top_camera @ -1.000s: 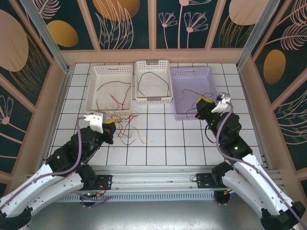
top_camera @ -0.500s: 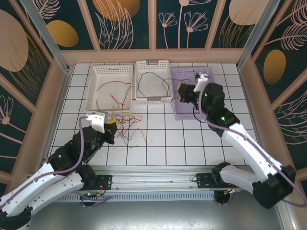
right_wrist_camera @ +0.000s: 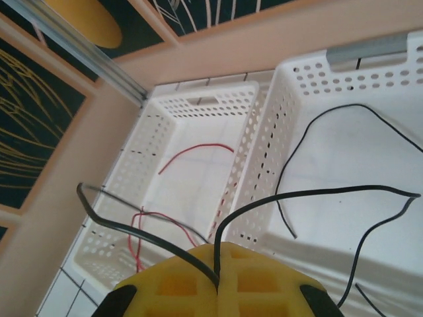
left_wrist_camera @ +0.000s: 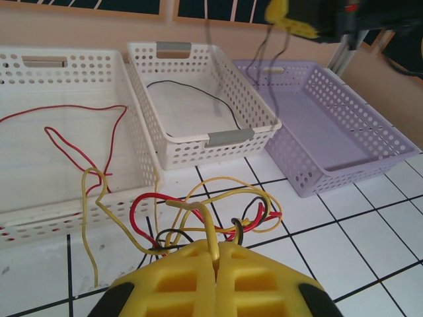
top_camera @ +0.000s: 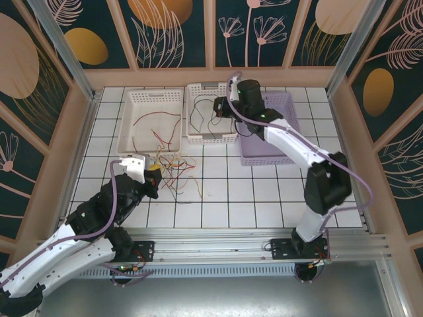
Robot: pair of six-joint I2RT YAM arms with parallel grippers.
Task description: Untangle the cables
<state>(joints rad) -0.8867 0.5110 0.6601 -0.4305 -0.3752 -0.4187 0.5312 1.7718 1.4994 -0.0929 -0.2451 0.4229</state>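
A tangle of red, black and yellow cables (top_camera: 173, 174) lies on the tiles in front of the left white basket (top_camera: 125, 129). My left gripper (top_camera: 153, 174) sits at its near-left edge, shut on a yellow cable (left_wrist_camera: 210, 228) that rises from the knot (left_wrist_camera: 254, 214) into the jaws (left_wrist_camera: 218, 247). My right gripper (top_camera: 221, 106) hangs over the middle white basket (top_camera: 228, 135), shut on a black cable (right_wrist_camera: 310, 193) that loops out to both sides of its fingertips (right_wrist_camera: 217, 261). Another black cable (left_wrist_camera: 198, 92) lies in that basket. Red cable (left_wrist_camera: 66, 125) lies in the left basket.
A purple basket (top_camera: 284, 155) stands to the right of the middle one, under the right arm's forearm. The three baskets line the back of the tiled table (top_camera: 264, 191). Wooden walls (top_camera: 53, 172) close in both sides.
The right arm has swung left from the purple basket to above the middle white basket, carrying the black cable. The left gripper has barely moved; the tangle shifted slightly.
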